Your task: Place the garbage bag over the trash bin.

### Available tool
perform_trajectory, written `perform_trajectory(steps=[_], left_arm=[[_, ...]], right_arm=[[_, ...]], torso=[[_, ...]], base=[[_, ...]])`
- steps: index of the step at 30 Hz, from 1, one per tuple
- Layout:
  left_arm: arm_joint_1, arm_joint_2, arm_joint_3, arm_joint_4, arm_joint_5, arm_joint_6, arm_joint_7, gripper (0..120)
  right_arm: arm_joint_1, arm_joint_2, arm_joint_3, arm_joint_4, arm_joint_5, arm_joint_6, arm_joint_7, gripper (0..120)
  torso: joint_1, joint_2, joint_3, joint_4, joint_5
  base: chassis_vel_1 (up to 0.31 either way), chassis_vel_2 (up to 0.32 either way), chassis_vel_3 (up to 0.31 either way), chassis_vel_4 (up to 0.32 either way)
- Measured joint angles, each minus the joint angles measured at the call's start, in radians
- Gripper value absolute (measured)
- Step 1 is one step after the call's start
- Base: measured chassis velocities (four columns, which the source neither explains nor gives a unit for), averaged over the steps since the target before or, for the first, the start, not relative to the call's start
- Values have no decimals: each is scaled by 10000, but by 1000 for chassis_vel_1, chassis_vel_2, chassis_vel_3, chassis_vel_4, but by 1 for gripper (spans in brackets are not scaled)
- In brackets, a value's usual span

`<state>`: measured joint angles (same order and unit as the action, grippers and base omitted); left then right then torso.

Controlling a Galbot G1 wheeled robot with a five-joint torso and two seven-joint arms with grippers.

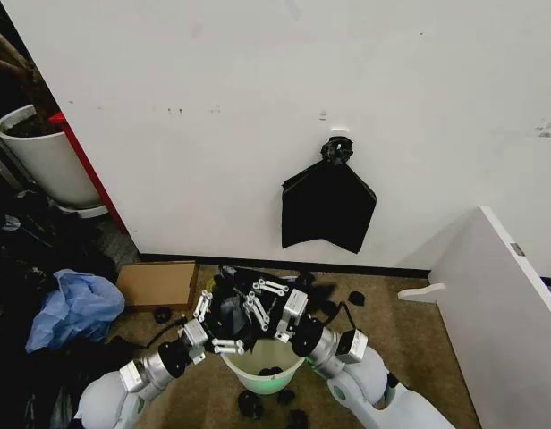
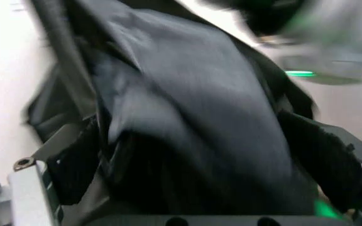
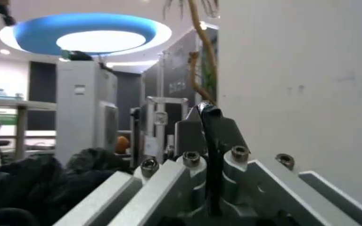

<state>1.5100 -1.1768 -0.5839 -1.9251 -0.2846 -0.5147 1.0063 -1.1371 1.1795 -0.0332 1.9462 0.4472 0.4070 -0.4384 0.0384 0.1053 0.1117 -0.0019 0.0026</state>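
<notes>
Together, our left gripper and right gripper sit just above the far rim of the trash bin, the left open and the right clenched on the garbage bag bunched between them. Beyond the bin's far rim, black scraps litter the floor along the wall.

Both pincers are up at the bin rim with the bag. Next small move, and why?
Probably spread the bag's mouth wider: the garbage bag sits bunched between the left pincer and right pincer, covering just the far-left part of the trash bin, whose near rim and inside are bare.
</notes>
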Motion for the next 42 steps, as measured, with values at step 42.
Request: perform_trajectory(steps=[42], left_arm=[[725, -591, -1017, -101, 126, 239, 986, 94]], right_arm=[[190, 131, 314, -601, -102, 145, 346, 0]], torso=[[0, 0, 0, 0, 0]], base=[[0, 0, 0, 0]])
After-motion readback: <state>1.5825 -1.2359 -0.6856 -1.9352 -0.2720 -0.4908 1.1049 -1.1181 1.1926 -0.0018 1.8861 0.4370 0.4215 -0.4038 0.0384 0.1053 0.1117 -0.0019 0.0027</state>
